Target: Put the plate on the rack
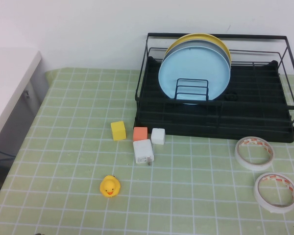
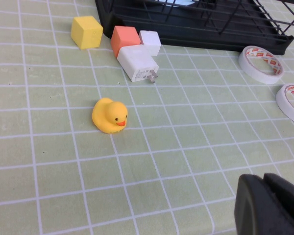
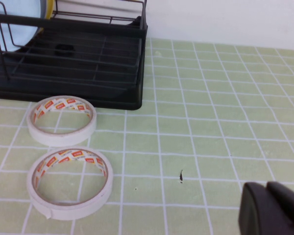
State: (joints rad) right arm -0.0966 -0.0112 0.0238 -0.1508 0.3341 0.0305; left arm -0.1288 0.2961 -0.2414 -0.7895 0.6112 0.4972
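Note:
The light-blue plate [image 1: 193, 73] stands upright in the black wire rack [image 1: 213, 117] at the back right of the table, held by a wire divider, with a grey plate and a yellow plate [image 1: 198, 38] behind it. A sliver of the blue plate also shows in the right wrist view [image 3: 19, 24]. My left gripper [image 2: 265, 196] is shut and empty, well above the tablecloth near the front, away from the rack. My right gripper [image 3: 268, 200] is shut and empty over bare tablecloth to the right of the tape rolls. Neither arm shows in the high view.
A yellow cube [image 1: 118, 130], orange cube [image 1: 140, 133], small white cube [image 1: 158, 135] and white charger plug [image 1: 143, 151] lie before the rack's left corner. A rubber duck [image 1: 109, 186] sits nearer the front. Two tape rolls [image 1: 255, 152] [image 1: 275, 192] lie at the right.

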